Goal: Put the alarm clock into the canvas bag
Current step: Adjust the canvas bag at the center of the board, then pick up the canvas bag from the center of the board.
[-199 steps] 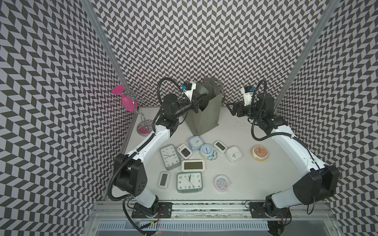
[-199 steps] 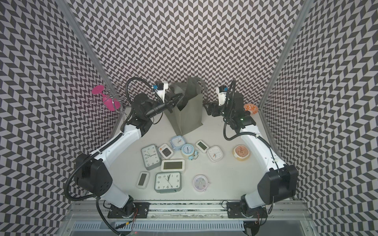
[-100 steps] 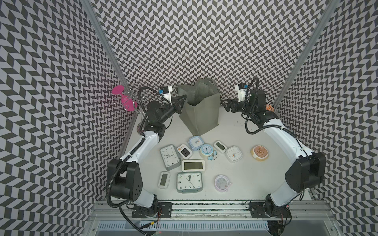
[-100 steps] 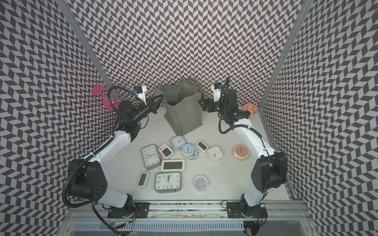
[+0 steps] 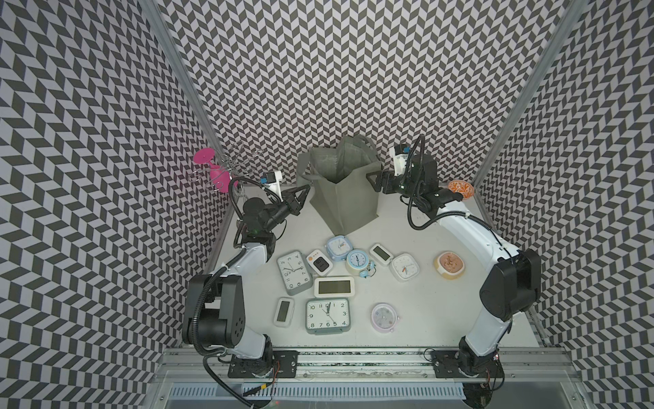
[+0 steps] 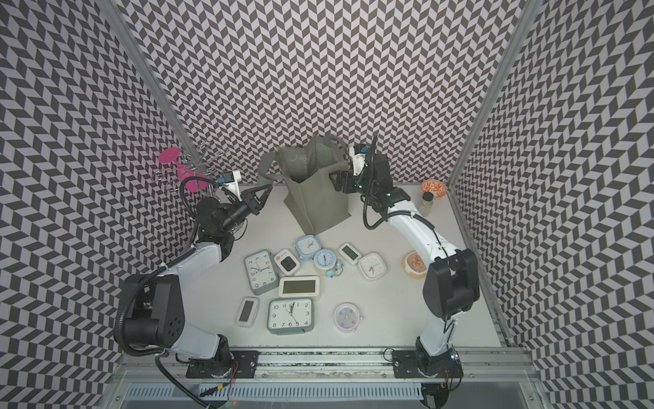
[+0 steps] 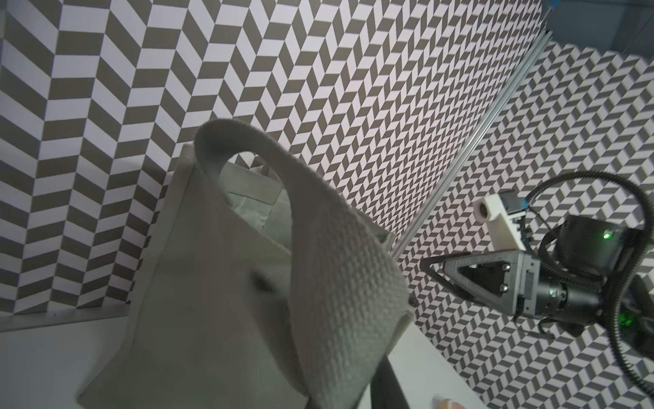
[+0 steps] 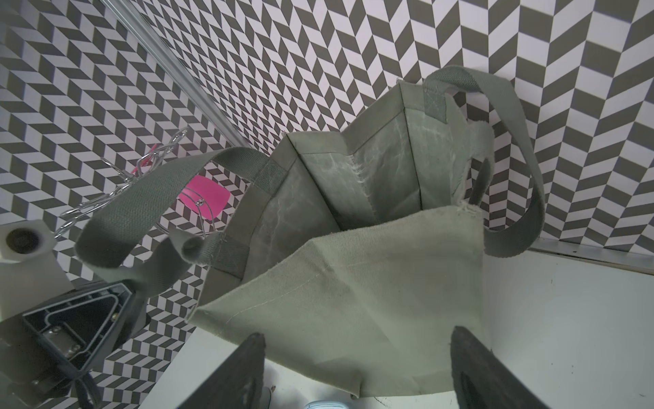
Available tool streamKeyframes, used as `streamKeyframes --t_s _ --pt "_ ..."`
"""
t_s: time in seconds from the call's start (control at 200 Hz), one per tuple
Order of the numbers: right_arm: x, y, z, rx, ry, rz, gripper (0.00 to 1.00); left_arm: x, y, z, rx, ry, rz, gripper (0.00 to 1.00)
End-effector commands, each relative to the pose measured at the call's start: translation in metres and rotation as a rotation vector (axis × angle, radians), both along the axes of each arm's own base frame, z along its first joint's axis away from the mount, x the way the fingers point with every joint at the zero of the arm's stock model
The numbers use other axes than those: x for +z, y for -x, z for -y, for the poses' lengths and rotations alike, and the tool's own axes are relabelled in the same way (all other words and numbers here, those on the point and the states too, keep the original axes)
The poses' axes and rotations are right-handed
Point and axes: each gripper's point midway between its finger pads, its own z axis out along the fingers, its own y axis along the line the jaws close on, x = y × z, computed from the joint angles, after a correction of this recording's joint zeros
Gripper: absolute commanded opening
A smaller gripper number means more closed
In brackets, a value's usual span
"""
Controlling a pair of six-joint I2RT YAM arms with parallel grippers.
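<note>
Right gripper (image 5: 371,180), spread and empty beside the open canvas bag (image 5: 348,205) at the desk's rear edge, should next fetch the blue twin-bell alarm clock (image 5: 358,261).

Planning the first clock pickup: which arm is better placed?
Right, probably: the right tool is open and empty beside the bag, whereas the handle hangs right at the tip of the left tool.
</note>
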Motion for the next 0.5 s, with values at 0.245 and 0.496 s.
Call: streamKeyframes --t_s 0.245,0.496 --pt "0.03 0.001 0.014 -0.085 -0.004 0.1 0.84 -0.026 0.0 -0.077 0.33 0.021 -0.167 0.69" --pt "0.045 0.017 0.018 -0.064 0.011 0.141 0.86 0.039 -0.003 -0.053 0.32 -0.087 -0.021 0.79"
